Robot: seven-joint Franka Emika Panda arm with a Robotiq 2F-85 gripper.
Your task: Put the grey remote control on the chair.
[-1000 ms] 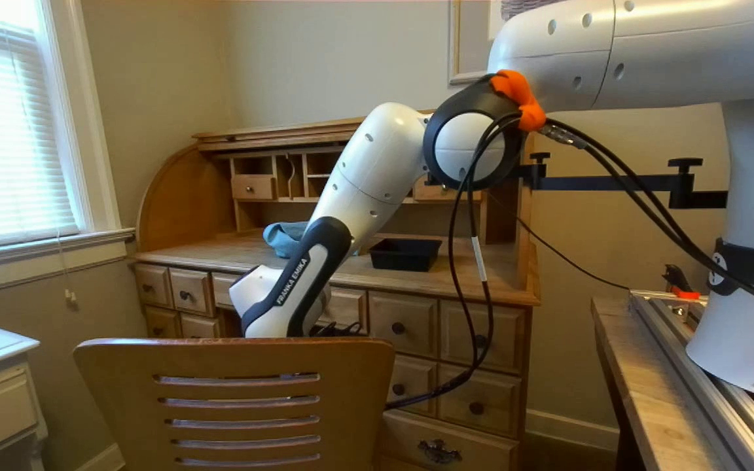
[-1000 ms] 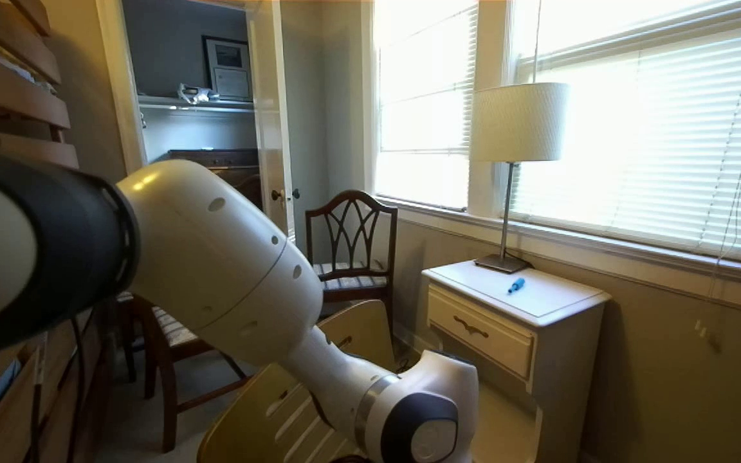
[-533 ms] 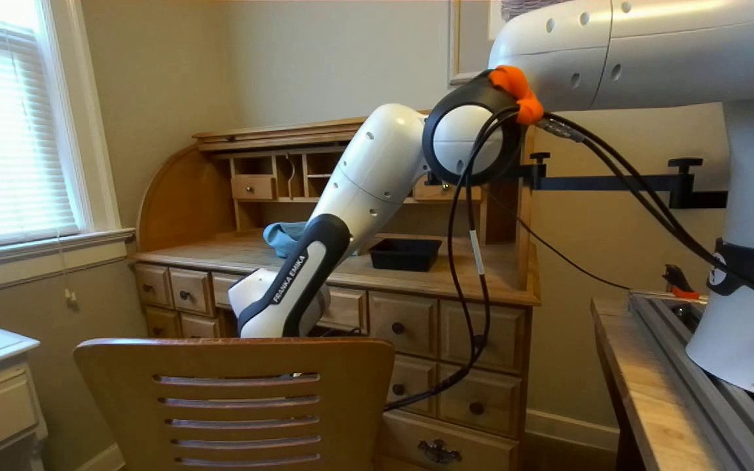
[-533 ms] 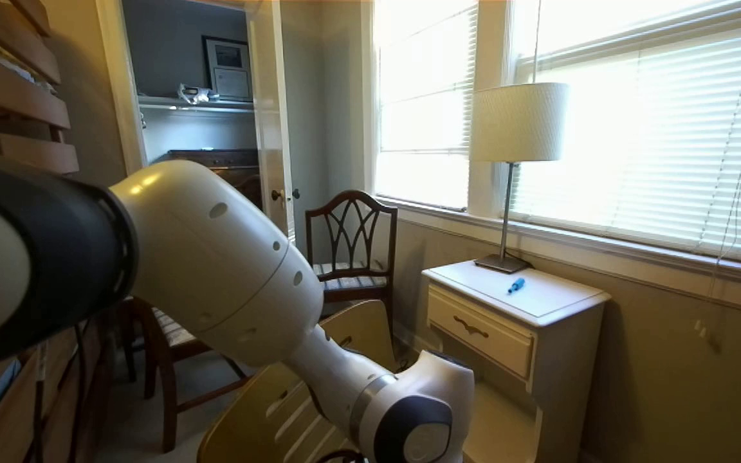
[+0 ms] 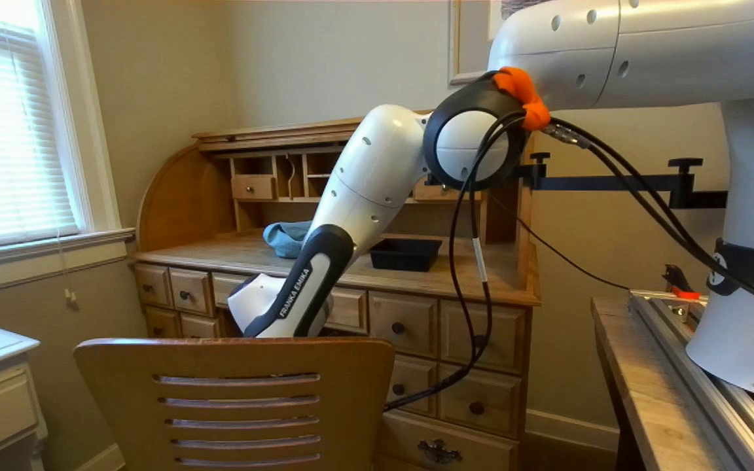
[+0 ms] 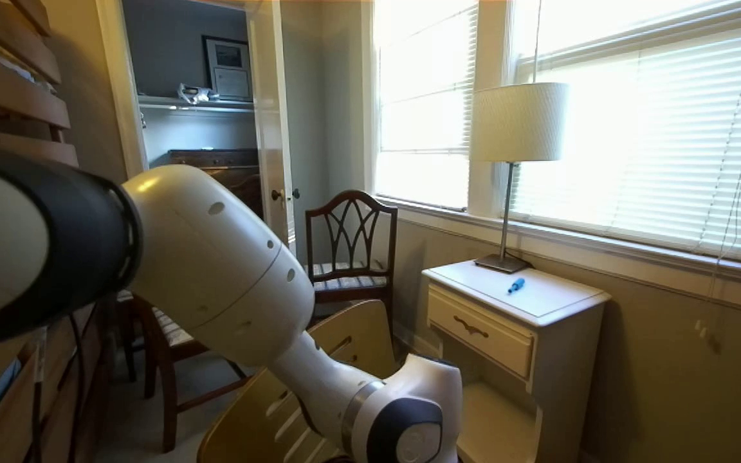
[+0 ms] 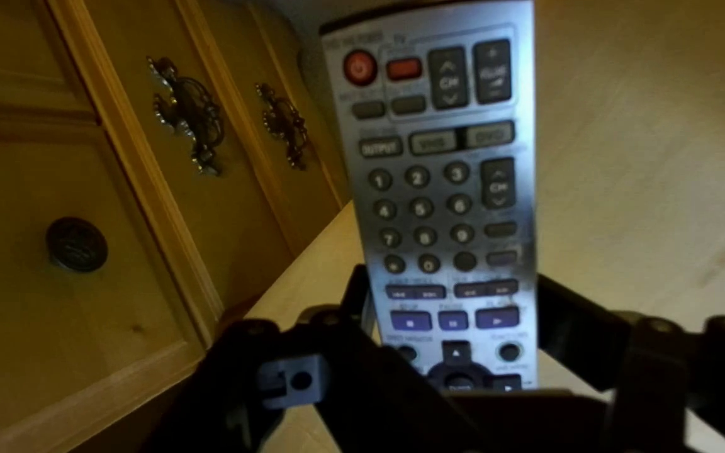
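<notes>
- The grey remote control (image 7: 438, 207), long and flat with a red power button, is in the black two-fingered gripper (image 7: 454, 305); its button face is toward the wrist camera.
- The fingers (image 7: 579, 333) stand only as far apart as the remote is wide, pressed to its two long sides.
- Behind the remote lies a smooth pale-tan surface (image 7: 652, 157), beside wooden drawer fronts (image 7: 10, 270) with ornate dark metal pulls (image 7: 191, 116); whether the remote touches that surface cannot be told.
- The light-brown wooden chair (image 5: 239, 390), with a curved top rail, stands before the brown wooden roll-top desk (image 5: 220, 250); the white robot arm (image 5: 364, 163) reaches down behind its backrest, which hides the gripper.
- Near the desktop's front edge sit a crumpled blue cloth (image 5: 282, 241) and a black rectangular tray (image 5: 403, 261).
- In an exterior view, a white-painted nightstand (image 6: 550, 302) carries a table lamp (image 6: 520, 122) with a pale drum shade at a back corner, and a small blue object (image 6: 516, 285) near the middle of its top.
- Around it are a dark-brown lattice-backed chair (image 6: 350, 283) with a striped seat, bright windows (image 6: 425, 109) with white blinds, and an open pale door (image 6: 272, 128).
</notes>
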